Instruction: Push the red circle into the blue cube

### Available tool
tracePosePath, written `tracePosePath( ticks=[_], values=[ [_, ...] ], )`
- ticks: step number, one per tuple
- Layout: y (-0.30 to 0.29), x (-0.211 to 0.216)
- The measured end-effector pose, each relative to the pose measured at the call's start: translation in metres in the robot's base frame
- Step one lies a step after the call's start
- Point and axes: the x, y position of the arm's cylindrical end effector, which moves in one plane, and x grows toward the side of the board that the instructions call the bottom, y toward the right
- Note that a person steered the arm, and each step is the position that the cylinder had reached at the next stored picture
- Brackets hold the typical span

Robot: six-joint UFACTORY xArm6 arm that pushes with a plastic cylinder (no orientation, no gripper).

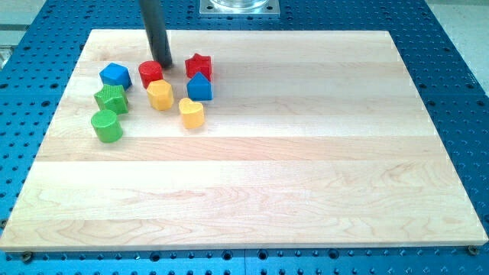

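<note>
The red circle [150,73] lies near the view's top left on the wooden board. The blue cube [114,75] sits just to its left, a small gap between them. My tip [164,64] stands at the red circle's upper right edge, touching or nearly touching it. The dark rod rises from there to the view's top.
A red star [199,66] and a blue block [199,88] lie right of my tip. A yellow hexagon [160,95] and a yellow heart [192,113] lie below. A green star [111,98] and a green cylinder [106,125] sit at the left. The board's left edge [65,99] is close.
</note>
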Motion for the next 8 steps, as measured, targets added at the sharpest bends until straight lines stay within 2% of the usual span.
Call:
tracePosePath(
  ticks=[3,6,7,8],
  values=[
    [0.011,0.027],
    [-0.013,0.051],
    [-0.017,0.051],
    [-0.012,0.032]
  ],
)
